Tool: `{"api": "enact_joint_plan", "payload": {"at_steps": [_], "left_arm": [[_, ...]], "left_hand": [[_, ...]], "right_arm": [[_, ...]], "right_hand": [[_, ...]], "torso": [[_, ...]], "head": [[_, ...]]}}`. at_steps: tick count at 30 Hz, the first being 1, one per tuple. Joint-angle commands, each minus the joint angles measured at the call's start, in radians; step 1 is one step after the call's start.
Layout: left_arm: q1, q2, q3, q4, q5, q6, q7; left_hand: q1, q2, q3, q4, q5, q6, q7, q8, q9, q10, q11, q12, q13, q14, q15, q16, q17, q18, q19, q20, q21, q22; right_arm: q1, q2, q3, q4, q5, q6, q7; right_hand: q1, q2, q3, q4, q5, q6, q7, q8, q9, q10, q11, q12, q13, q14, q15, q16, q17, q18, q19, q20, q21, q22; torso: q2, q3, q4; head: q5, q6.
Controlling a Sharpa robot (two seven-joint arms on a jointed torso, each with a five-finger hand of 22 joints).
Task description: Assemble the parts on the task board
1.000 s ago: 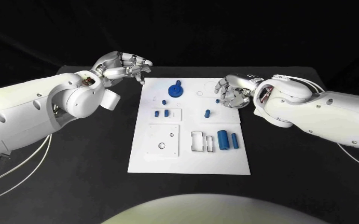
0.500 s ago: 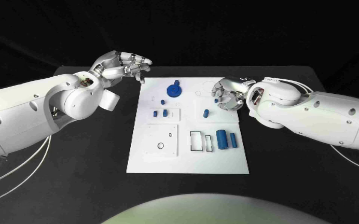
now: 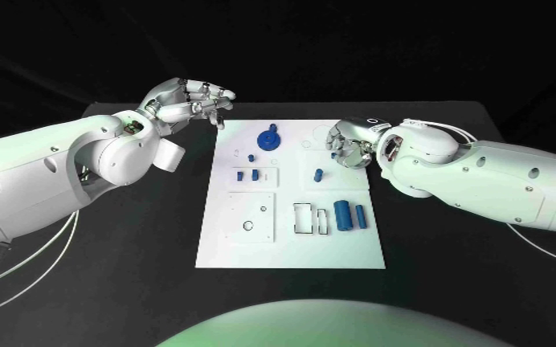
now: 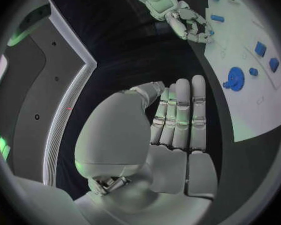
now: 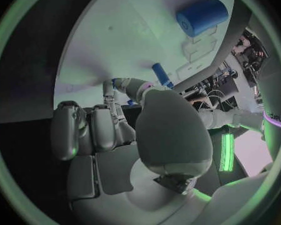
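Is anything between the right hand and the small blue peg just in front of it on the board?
Nothing visible. The right hand hovers over the board's right edge, and the peg lies on bare white surface just nearer the robot. The big cylinder sits well clear, closer to the robot.

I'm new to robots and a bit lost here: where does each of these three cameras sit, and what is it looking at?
Head view: from the robot's head, down at the board; both arms show.
Left wrist view: behind the left hand, toward the board's edge.
Right wrist view: behind the right hand, over the board.
Shared: the large blue cylinder appears in head and right wrist views.
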Motion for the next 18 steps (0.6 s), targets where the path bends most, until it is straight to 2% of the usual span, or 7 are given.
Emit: {"api": "enact_joint_plan", "payload": {"at_steps": [1, 6, 15, 18], "left_arm": [[0.000, 0.000, 0.000, 0.005, 0.001, 0.016, 0.015], [0.000, 0.000, 0.000, 0.005, -0.001, 0.017, 0.014], [0.000, 0.000, 0.000, 0.008, -0.006, 0.018, 0.012], [0.000, -0.001, 0.000, 0.009, -0.007, 0.019, 0.011]], "left_hand": [[0.002, 0.003, 0.002, -0.007, 0.004, -0.007, 0.000, -0.001, 0.001, -0.007, 0.001, 0.004, 0.001, 0.000, 0.001, -0.007, 0.002, 0.014, 0.005, -0.004, -0.006, -0.001], [0.002, 0.003, 0.002, -0.007, 0.004, -0.007, 0.000, -0.001, 0.001, -0.007, 0.001, 0.004, 0.001, 0.000, 0.001, -0.007, 0.002, 0.014, 0.005, -0.004, -0.006, -0.001], [0.002, 0.003, 0.002, -0.009, 0.004, -0.007, 0.001, -0.001, 0.002, -0.009, 0.001, 0.004, 0.001, 0.000, 0.002, -0.007, 0.002, 0.014, 0.005, -0.004, -0.006, -0.001], [0.003, 0.003, 0.002, -0.010, 0.004, -0.007, 0.001, -0.001, 0.003, -0.011, 0.002, 0.004, 0.002, -0.001, 0.002, -0.007, 0.003, 0.014, 0.006, -0.004, -0.005, 0.000]], "right_arm": [[-0.018, 0.007, -0.010, -0.004, -0.018, 0.051, -0.018], [-0.024, 0.013, -0.010, -0.005, -0.034, 0.060, -0.032], [-0.033, 0.016, -0.010, 0.008, -0.078, 0.051, -0.043], [-0.035, 0.013, -0.010, 0.016, -0.102, 0.033, -0.048]], "right_hand": [[-0.002, 0.014, 0.006, -0.001, 0.000, 0.120, -0.027, 0.010, 0.006, 0.016, -0.003, 0.000, -0.002, 0.010, -0.010, 0.002, 0.011, 0.002, 0.005, -0.009, 0.008, 0.062], [-0.007, 0.011, 0.004, -0.001, 0.000, 0.125, -0.027, 0.015, 0.010, 0.016, -0.002, -0.008, -0.008, 0.010, -0.010, 0.000, 0.006, 0.005, -0.001, -0.011, -0.005, 0.051], [-0.019, -0.017, 0.008, -0.010, 0.001, 0.103, -0.009, 0.002, 0.011, -0.043, 0.021, -0.065, -0.044, -0.027, 0.008, -0.051, -0.068, 0.023, -0.047, 0.000, -0.090, -0.010], [-0.018, -0.021, 0.007, -0.013, 0.000, 0.100, -0.006, -0.001, 0.009, -0.054, 0.024, -0.071, -0.049, -0.038, 0.011, -0.061, -0.083, 0.027, -0.057, 0.003, -0.108, -0.023]], "torso": [[0.000, 0.0005, 0.0000], [-0.001, 0.0006, -0.0021], [-0.001, 0.0007, -0.0007], [0.000, 0.0005, -0.0012]], "head": [[0.000, 0.000], [0.000, 0.000], [-0.003, -0.001], [-0.004, 0.000]]}}
